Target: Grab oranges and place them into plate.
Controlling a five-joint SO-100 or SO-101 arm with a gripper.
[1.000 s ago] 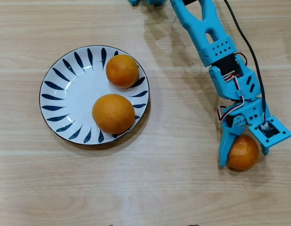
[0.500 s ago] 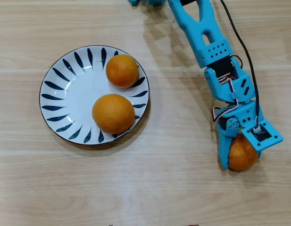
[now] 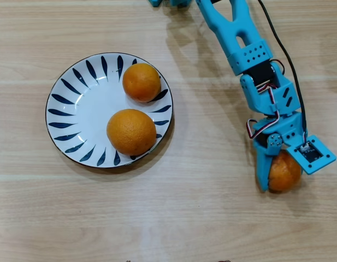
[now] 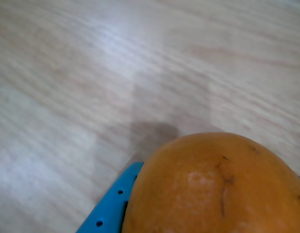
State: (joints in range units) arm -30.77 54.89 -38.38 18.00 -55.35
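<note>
Fruit sits between my fingers: my gripper (image 3: pixel 277 177) is closed around the third orange (image 3: pixel 283 172), at the right of the overhead view, well apart from the plate (image 3: pixel 67 90). One blue finger (image 3: pixel 262 168) runs down the orange's left side and touches it; the other side is mostly hidden under my camera mount, so I only see that the orange fills the gap between them. From above I cannot tell whether the orange rests on the table (image 3: pixel 201 218) or is raised off it. In the wrist view the orange (image 4: pixel 213 189) fills the lower right of the picture, its skin dimpled with a few thin dark scratches, and a strip of my blue finger (image 4: pixel 108 208) with small holes shows just to its left; beyond it lies pale wood grain with a soft shadow. My arm (image 3: pixel 239 43) comes in from the far edge and slants down to the right, with a black cable alongside it. The plate lies at the left of the overhead view, white with dark blue petal strokes round its rim. Two oranges are on it: a smaller one (image 3: pixel 141 82) at the far right part, by the rim, and a larger one (image 3: pixel 131 131) nearer, on the right side, over the rim's strokes. The two are close but not touching.
</note>
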